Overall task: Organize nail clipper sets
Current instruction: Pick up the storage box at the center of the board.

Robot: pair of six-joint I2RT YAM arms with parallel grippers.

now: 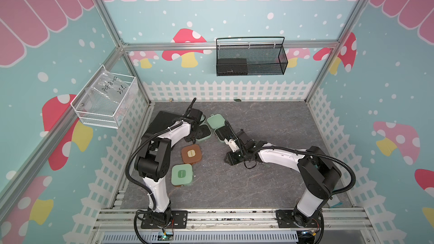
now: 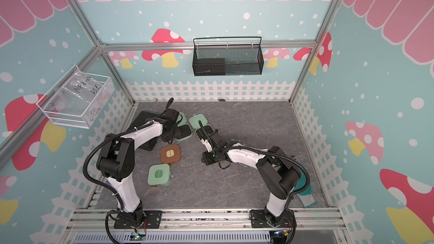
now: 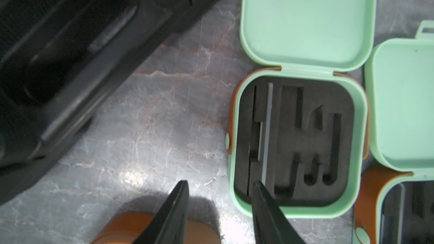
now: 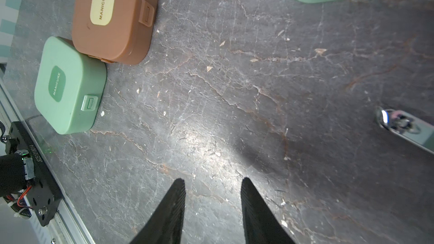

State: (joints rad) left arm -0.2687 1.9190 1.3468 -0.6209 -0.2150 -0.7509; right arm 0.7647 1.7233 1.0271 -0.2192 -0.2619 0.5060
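Claws both stand open, holding nothing: left claw (image 3: pixel 219 184) at the edge of an open mint case (image 3: pixel 360 125), right claw (image 4: pixel 212 181) above the grey worktop (image 4: pixel 234 90).

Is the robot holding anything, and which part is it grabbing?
Nothing is held. The left gripper is open by the open mint case; the right gripper is open over the table.
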